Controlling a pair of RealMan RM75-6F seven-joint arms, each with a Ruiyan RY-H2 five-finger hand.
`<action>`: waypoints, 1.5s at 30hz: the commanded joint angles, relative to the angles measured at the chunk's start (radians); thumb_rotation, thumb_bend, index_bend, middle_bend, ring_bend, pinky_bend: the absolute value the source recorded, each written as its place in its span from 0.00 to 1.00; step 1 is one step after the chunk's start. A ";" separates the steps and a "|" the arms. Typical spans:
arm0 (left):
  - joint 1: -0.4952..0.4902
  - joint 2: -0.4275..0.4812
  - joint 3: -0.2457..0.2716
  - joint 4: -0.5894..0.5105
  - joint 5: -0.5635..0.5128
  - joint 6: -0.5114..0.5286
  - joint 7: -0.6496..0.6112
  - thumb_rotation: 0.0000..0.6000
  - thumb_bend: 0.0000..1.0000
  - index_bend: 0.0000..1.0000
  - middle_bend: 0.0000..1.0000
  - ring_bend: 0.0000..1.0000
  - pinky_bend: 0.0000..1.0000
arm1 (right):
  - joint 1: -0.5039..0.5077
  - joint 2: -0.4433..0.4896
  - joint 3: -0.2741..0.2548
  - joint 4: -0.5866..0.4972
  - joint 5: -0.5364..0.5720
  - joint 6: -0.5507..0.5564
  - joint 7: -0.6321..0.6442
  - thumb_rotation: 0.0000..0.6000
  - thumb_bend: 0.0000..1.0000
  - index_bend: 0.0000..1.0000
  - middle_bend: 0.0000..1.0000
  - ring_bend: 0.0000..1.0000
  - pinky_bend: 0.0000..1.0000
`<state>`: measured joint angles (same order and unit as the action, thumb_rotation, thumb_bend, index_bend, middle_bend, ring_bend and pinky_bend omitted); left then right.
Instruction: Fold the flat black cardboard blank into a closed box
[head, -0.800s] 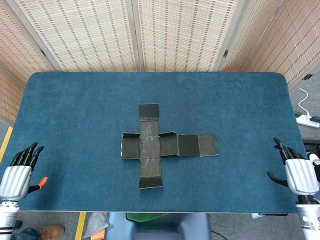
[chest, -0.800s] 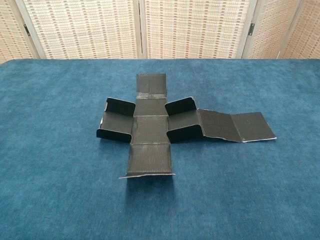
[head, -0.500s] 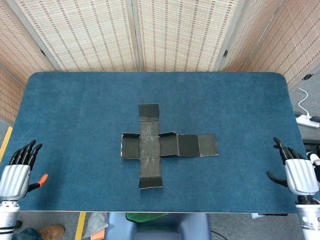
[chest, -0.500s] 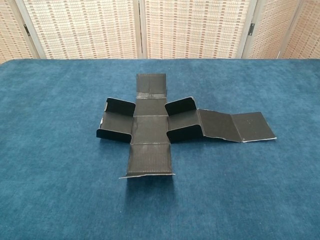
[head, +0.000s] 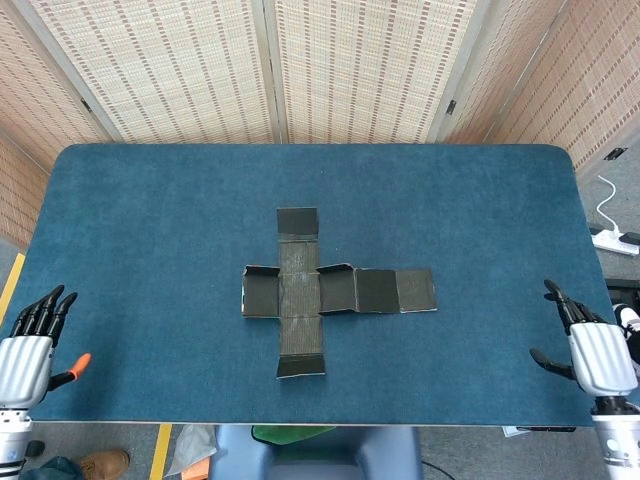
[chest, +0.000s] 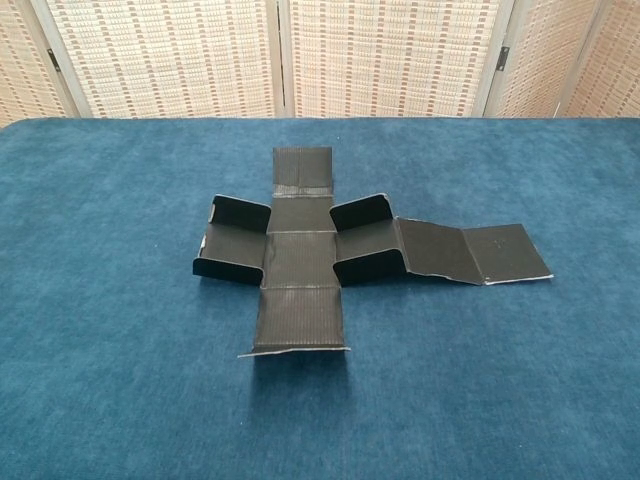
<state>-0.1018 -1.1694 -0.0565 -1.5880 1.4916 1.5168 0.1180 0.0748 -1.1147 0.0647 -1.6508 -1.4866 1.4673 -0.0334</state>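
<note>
Where the blue tabletop (head: 150, 230) spreads widest, the black cardboard blank (head: 300, 292) lies unfolded near its middle, cross-shaped. Long strip runs front to back; side panels branch from the centre panel. Arm toward the robot's right is longer, made of several panels ending in a flat end panel (chest: 508, 252). Chest view: small flaps at the side panels stand partly up off the cloth; the rest lies flat or nearly so. Near edge of the front panel (chest: 297, 320) lifts slightly.

Left hand (head: 28, 345) sits at the near left corner of the tabletop, well apart from the blank, back of the hand up, fingers (head: 42, 310) extended and apart, holding nothing. An orange-tipped thumb shows at its side. Right hand (head: 595, 350) sits at the near right corner, nearer to the blank than the left hand, fingers (head: 558, 298) spread, thumb out to the side, empty. Neither hand shows in the chest view.

Behind the tabletop: woven screen panels (head: 350, 70). Right of the tabletop, on the floor: white power strip (head: 615, 238) with cable.
</note>
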 joint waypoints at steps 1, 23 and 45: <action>0.001 0.003 0.001 -0.002 -0.002 -0.003 0.001 1.00 0.22 0.10 0.11 0.10 0.14 | 0.019 0.003 0.003 -0.020 0.010 -0.034 -0.026 1.00 0.11 0.02 0.21 0.33 0.56; -0.012 -0.005 0.005 0.001 -0.020 -0.046 0.021 1.00 0.22 0.10 0.09 0.10 0.14 | 0.405 -0.173 0.152 -0.088 0.403 -0.545 -0.259 1.00 0.11 0.00 0.06 0.72 1.00; -0.016 -0.016 0.019 0.026 -0.033 -0.081 0.005 1.00 0.22 0.09 0.07 0.08 0.14 | 0.788 -0.397 0.126 0.123 1.030 -0.685 -0.485 1.00 0.11 0.00 0.01 0.73 1.00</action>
<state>-0.1185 -1.1856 -0.0380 -1.5620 1.4590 1.4358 0.1229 0.8457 -1.4920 0.2002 -1.5443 -0.4803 0.7859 -0.5067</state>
